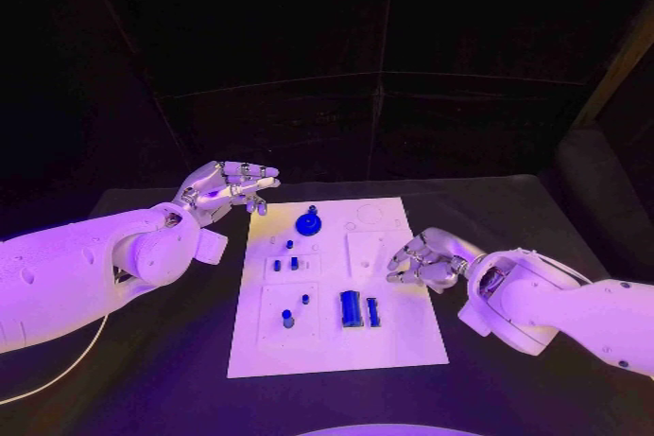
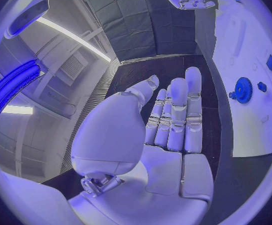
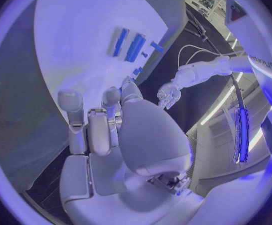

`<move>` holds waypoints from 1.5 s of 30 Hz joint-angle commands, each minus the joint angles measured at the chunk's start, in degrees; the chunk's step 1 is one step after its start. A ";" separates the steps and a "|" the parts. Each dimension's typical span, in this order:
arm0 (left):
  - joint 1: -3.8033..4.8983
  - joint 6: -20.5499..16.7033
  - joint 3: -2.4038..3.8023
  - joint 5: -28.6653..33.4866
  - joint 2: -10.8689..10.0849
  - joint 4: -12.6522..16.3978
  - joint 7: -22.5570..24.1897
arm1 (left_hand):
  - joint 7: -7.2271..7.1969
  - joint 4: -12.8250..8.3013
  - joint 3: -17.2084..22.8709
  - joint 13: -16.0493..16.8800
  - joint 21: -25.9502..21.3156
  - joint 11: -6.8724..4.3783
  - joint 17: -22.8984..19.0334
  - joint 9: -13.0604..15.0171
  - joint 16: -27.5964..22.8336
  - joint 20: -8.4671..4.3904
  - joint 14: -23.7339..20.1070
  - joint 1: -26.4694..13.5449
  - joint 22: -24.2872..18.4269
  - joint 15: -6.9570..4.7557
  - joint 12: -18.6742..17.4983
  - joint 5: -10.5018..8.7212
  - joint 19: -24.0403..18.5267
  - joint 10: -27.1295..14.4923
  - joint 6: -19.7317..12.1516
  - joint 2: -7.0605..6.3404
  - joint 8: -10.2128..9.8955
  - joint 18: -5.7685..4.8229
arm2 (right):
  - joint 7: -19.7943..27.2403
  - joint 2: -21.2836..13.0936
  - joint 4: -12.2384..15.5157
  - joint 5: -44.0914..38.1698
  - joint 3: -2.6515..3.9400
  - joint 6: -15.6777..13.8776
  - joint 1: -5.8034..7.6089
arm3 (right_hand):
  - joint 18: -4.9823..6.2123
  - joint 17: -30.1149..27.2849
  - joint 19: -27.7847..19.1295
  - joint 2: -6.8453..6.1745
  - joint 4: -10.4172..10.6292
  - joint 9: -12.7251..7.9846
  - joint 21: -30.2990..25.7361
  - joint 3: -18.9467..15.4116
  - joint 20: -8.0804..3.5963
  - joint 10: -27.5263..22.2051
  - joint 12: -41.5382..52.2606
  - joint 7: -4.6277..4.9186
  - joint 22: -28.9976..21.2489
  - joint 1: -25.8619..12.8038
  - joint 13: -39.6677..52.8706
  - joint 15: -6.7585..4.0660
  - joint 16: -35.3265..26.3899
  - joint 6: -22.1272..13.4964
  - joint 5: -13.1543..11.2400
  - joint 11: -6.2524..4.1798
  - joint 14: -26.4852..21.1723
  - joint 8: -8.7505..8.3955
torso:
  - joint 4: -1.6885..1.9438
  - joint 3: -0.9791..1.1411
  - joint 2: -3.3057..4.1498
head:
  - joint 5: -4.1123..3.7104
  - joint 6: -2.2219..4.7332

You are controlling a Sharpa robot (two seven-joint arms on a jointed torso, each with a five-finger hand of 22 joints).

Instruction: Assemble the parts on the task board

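While my left hand (image 1: 229, 185), fingers apart and empty, hovers near the white task board (image 1: 403, 346), the round blue gear part (image 1: 309, 224) lies nearest it, toward my right.

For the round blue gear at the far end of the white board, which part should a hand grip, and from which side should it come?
Probably the toothed rim of the blue gear, pinched from above. The gear seems to lie flat on the task board, so its toothed rim can be reached from above. The left hand hovers nearest, beside the board's far corner, holding nothing.

Bare black table (image 1: 518, 209) flanks the task board (image 1: 409, 346); small blue parts (image 1: 352, 308) crowd its middle.
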 commanded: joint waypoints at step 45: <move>-10.78 -34.05 7.50 2.13 5.24 5.93 3.97 | -11.14 -0.34 -15.28 -4.51 -36.58 -7.05 -26.77 -4.20 -58.53 -2.70 -51.87 -54.84 -35.01 -2.15 -13.55 -6.20 -55.95 -44.03 -40.11 6.05 -8.23 -9.68 | 39.90 13.98 -13.47 57.65 8.90 -15.96 -5.72 | -4.04 -68.29 -52.96 -2.46 -9.24 -20.78 -59.08 10.25 0.96 -53.99 -34.75 -6.55 -46.02 -57.06 -54.77 2.94 -77.19 -42.82 -13.19 -1.41 -66.42 -4.43 | -0.03 -0.08 -6.74 | 1.98 6.13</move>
